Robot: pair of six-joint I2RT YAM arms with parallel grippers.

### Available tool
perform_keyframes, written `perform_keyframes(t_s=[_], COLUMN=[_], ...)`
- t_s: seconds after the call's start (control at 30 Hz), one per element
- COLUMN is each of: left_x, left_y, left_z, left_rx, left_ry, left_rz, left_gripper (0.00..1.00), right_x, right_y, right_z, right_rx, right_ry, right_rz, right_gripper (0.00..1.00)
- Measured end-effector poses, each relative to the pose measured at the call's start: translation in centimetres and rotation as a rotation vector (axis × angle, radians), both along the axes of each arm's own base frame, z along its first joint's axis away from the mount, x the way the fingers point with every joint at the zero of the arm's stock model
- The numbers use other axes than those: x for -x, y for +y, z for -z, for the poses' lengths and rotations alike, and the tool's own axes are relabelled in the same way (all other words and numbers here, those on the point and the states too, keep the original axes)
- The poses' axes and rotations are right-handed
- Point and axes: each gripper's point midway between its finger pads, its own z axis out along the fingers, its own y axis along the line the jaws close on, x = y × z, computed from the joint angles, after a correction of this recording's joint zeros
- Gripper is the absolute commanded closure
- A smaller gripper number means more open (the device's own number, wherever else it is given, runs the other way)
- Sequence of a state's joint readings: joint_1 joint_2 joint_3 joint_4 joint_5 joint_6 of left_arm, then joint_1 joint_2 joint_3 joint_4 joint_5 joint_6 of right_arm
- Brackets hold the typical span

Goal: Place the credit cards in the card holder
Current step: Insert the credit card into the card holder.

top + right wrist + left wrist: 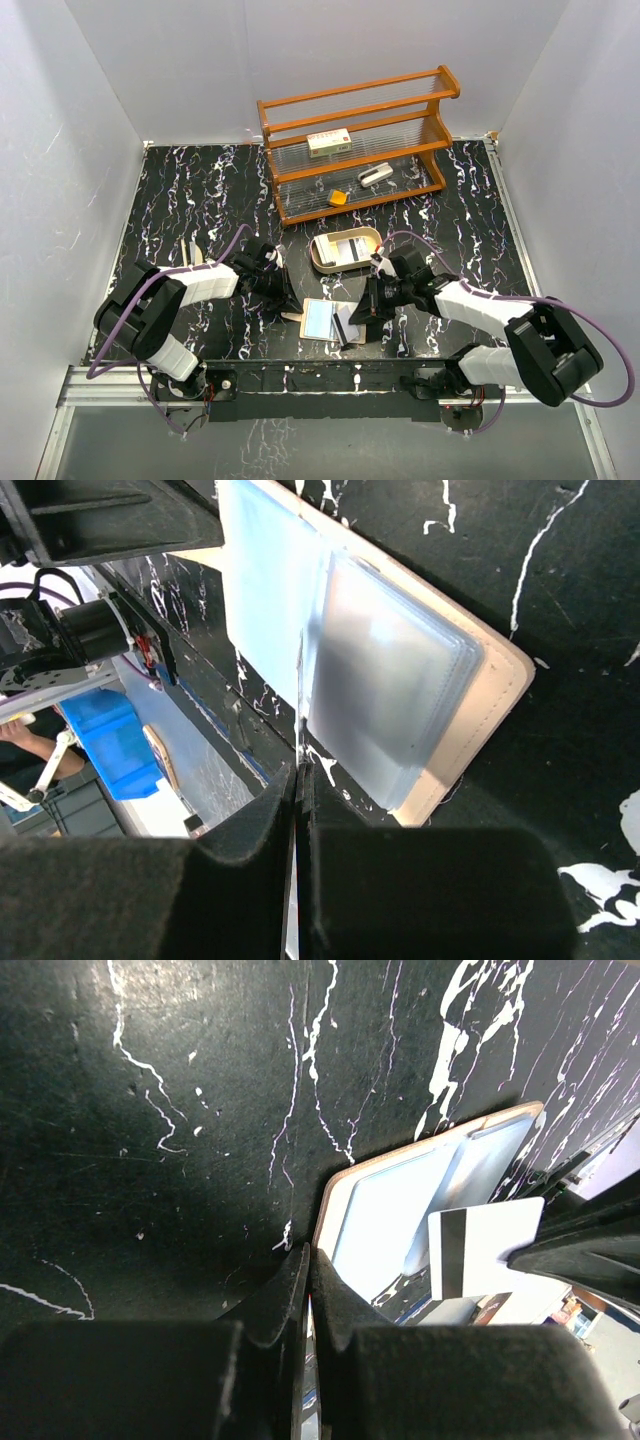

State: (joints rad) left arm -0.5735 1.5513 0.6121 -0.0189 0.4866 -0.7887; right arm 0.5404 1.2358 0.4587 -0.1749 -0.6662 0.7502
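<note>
The tan card holder (322, 320) lies open on the black marbled table, its clear pockets up. It also shows in the left wrist view (395, 1210) and the right wrist view (400, 690). My left gripper (287, 298) is shut at its left edge, fingertips (310, 1252) pinching the tan rim. My right gripper (352, 322) is shut on a white credit card with a black stripe (343, 328), held on edge over the holder's right half. The card shows flat in the left wrist view (485, 1245) and edge-on in the right wrist view (299, 710). No orange-yellow card is in view.
An oval beige-rimmed tin tray (318, 255) with flat light pieces in it lies just behind the holder. A wooden shelf rack (355, 140) stands at the back with a white box (328, 143), a small orange block (338, 198) and a silver item (375, 176).
</note>
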Motion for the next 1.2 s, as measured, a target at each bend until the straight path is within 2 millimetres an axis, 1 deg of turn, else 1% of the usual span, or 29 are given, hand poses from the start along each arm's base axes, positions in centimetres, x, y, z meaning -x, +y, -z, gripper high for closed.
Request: perform_keyframes(t_s=[0.13,0.27,0.77,1.03,1.2], left_x=[-0.1,-0.1,-0.1,-0.1,0.0], left_y=[-0.1,-0.1,-0.1,-0.1,-0.1], left_z=[0.0,0.0,0.0,0.0,0.0], left_rx=[0.005,0.005,0.006,0.009,0.019], left_ry=[-0.006,-0.006,-0.005,0.0,-0.002], left_rz=[0.0,-0.001,-0.004,-0.009,-0.02], left_gripper=[0.97,0.97,0.97,0.97,0.97], right_x=[0.2,0.3,0.0,-0.2,-0.7], right_y=[0.0,0.0,0.3,0.2,0.3], right_z=[0.9,1.4,2.1,2.5,2.4], right_rx=[0.004,0.006,-0.015,-0.015,-0.016], right_ry=[0.025,0.035,0.042,0.053,0.049], right_rz=[0.005,0.005,0.023,0.06,0.089], right_gripper=[1.0,1.0,1.0,1.0,1.0])
